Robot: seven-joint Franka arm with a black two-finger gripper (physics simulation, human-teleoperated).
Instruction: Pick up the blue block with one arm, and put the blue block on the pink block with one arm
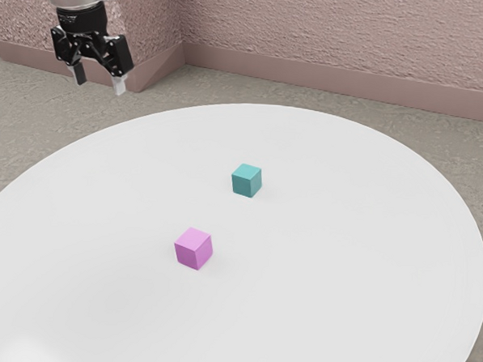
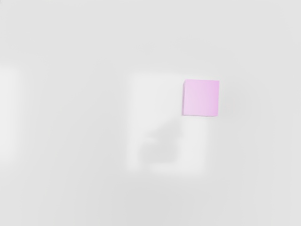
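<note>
A teal-blue block (image 1: 246,180) rests near the middle of the round white table (image 1: 367,260). A pink block (image 1: 193,248) lies closer to the front, apart from the blue one. My gripper (image 1: 99,82) hangs high above the table at the exterior view's upper left, fingers spread and open, with nothing between them. From the wrist view I look straight down on the pink block (image 2: 201,97) lying on the white surface, far below my hand.
The table's curved edge runs along the back and the exterior view's right. Beyond it lie a speckled floor (image 1: 438,134) and a pink textured wall (image 1: 354,33) with a baseboard. A faint shadow of my hand (image 2: 162,146) falls on the tabletop.
</note>
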